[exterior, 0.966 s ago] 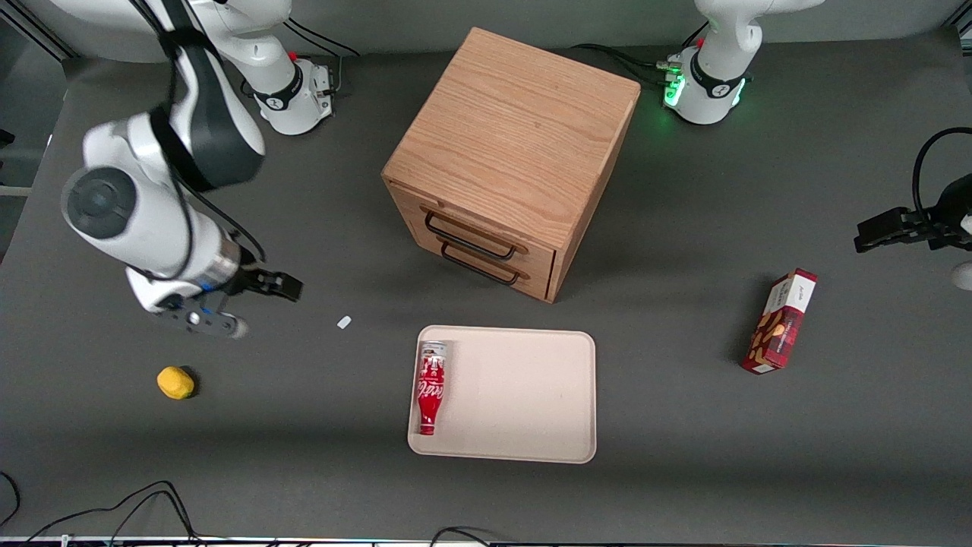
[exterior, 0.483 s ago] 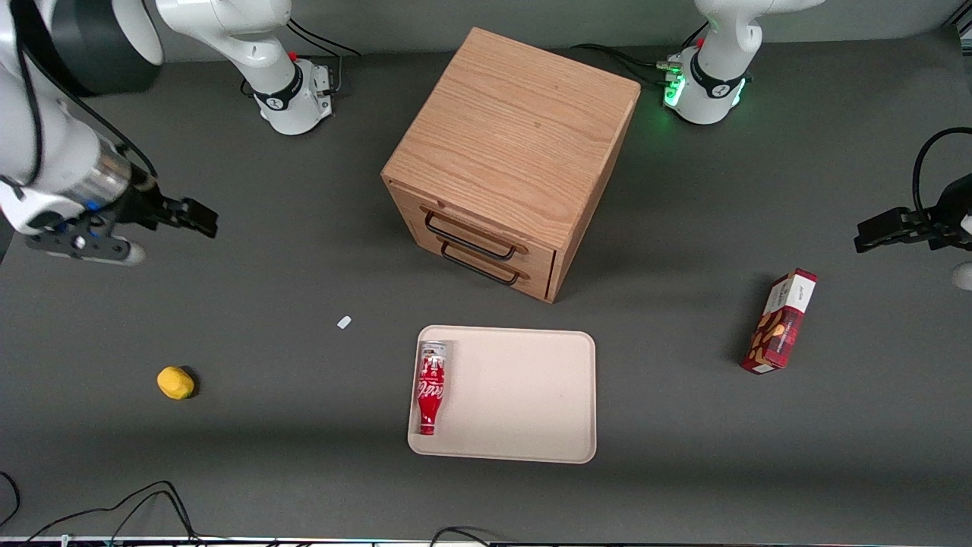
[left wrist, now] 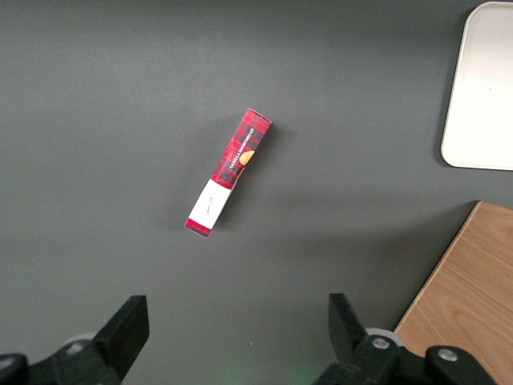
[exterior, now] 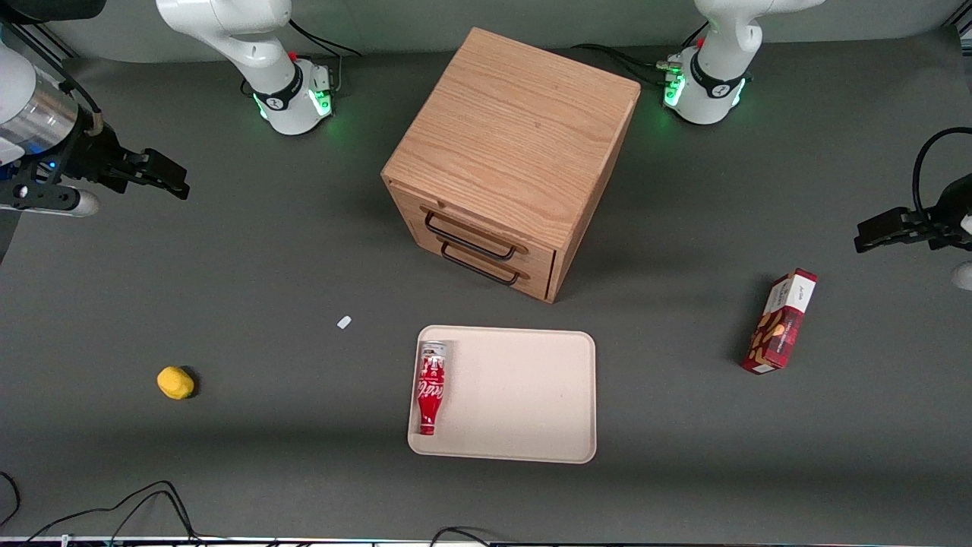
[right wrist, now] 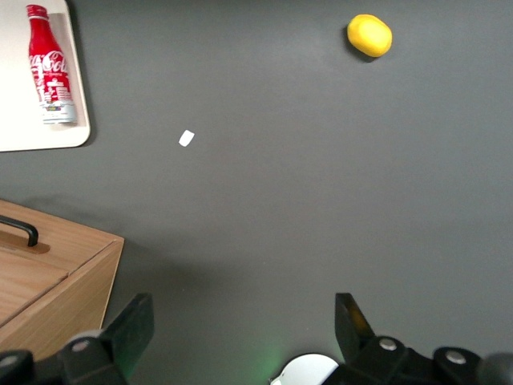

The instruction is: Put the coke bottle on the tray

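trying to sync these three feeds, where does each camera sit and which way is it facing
Front view: high above the table's front edge, looking down on the cabinet, tray and coke bottle; shows both arm bases and the gripper, open, at the working arm's end.
Right wrist view: on the working arm, facing down; its fingertips frame the table, a yellow object and a small white scrap.
Left wrist view: on the parked arm, facing down at the snack box.
Shared: both wrist views catch the tray and cabinet.

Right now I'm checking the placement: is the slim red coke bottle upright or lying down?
Lying down: the slim red coke bottle rests lengthwise on the cream rectangular tray. The open gripper is far away.
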Motion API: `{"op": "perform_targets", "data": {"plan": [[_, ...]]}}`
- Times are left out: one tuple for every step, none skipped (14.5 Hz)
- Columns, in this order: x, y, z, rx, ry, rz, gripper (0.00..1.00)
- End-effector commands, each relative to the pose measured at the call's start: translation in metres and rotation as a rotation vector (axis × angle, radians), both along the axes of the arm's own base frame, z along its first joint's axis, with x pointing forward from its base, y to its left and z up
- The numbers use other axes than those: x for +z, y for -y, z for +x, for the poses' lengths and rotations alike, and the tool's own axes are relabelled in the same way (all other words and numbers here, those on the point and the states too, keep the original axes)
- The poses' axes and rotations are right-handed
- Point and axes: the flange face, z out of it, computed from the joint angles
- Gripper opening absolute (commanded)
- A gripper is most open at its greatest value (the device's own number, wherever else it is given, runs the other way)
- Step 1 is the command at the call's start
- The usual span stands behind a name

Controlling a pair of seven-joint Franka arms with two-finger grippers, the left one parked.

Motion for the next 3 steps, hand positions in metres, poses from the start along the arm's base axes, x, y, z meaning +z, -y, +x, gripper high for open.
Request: {"op": "perform_targets", "data": {"plan": [[0.0034,-0.0017,0.0036,0.019,-0.018,0.047,1.00],[0.0042,0.0002,0.0039,0.016,-0.018,0.058,1.00],[0.0036,0.0003,0.0030,0.014,-0.025,0.058,1.00]]}}
